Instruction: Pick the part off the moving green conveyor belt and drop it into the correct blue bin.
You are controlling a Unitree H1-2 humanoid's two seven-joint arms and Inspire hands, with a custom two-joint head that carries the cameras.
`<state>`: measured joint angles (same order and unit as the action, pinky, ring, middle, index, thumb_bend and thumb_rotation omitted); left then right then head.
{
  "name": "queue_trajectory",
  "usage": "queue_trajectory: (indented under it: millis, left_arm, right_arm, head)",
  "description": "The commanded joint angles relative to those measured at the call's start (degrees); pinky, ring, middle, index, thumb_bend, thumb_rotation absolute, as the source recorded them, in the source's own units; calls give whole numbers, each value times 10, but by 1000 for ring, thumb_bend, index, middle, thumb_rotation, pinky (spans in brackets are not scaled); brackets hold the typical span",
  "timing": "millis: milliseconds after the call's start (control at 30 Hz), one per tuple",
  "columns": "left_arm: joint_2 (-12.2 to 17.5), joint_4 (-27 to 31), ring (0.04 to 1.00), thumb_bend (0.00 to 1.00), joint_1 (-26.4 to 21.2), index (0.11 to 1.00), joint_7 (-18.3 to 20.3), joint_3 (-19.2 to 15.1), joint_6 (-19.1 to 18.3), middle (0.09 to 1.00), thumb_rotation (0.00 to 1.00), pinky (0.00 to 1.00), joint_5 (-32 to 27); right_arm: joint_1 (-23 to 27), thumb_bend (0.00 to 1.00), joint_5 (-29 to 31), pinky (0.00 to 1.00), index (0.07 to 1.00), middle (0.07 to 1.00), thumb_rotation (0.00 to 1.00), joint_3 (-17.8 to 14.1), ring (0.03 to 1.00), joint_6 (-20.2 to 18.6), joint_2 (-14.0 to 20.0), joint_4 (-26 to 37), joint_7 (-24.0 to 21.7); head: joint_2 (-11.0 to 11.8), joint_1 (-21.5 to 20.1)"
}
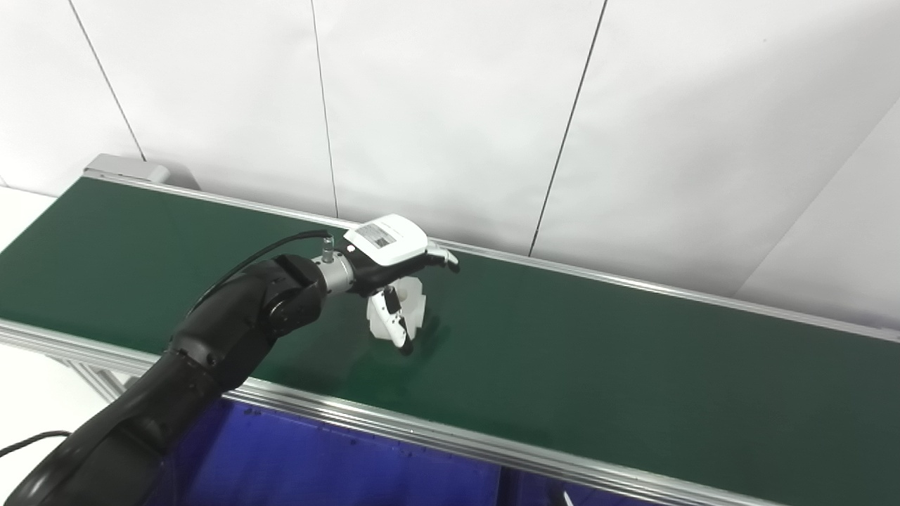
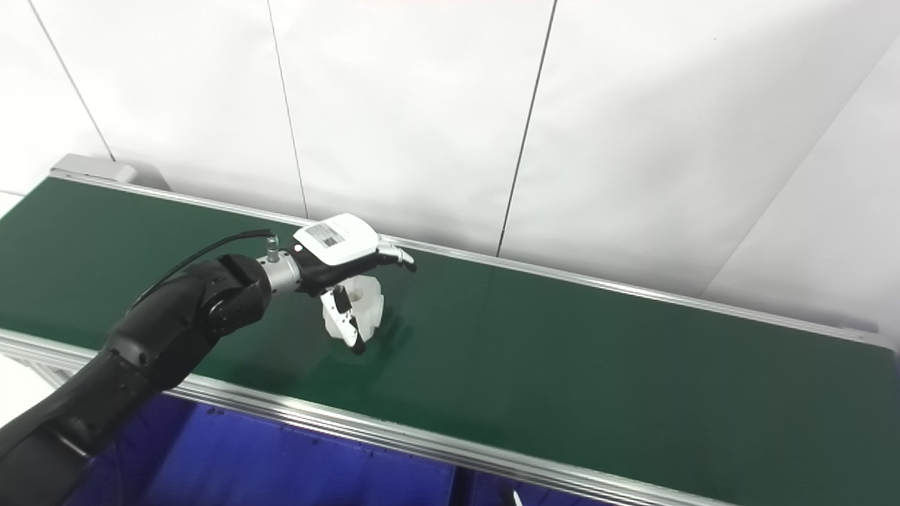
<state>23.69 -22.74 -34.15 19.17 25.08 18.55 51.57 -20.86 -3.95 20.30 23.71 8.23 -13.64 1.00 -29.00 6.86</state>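
Note:
A white toothed part [image 1: 416,298] stands on the green conveyor belt [image 1: 605,358], a little left of the picture's middle. My left hand [image 1: 391,254] reaches over it from the left. The fingers [image 1: 441,258] stretch out straight above and behind the part, and the thumb [image 1: 395,322] hangs down in front of it. The fingers are not curled onto the part, so the hand is open around it. In the right eye view the same part [image 2: 370,298] shows under the hand [image 2: 337,244]. My right hand is out of view.
Blue bins [image 1: 316,467] lie below the belt's near aluminium rail [image 1: 422,425], with a divider near the bottom middle. A white panelled wall [image 1: 450,112] rises just behind the belt's far rail. A grey motor housing [image 1: 126,169] sits at the belt's far left end.

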Motion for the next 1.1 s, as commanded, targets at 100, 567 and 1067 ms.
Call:
queue_trajectory:
  millis: [100,567,1067]
  left_arm:
    - [3,13,840,1000,-26,846,14,-3,-47,842,408,771,-3]
    - [-24,-29,831,945,-2,831,-134,32,-100,826,260,795,70]
    - [-110,-67,773,883,47,809,-197,13,-118,791,225,701,-17]
  right_arm:
    - [-5,769,2,1000,1000,1000,1000,1,1000,32,-1,22,-1]
    - [-10,773,-1,1000,1000,1000,1000,2,1000,32,1,30,1]
    - [-15,794,-5,997,1000,1000,1000,6,989,32,-7,36,4]
  head:
    - [-4,-1]
    - [-7,-8]
    - [-12,-22]
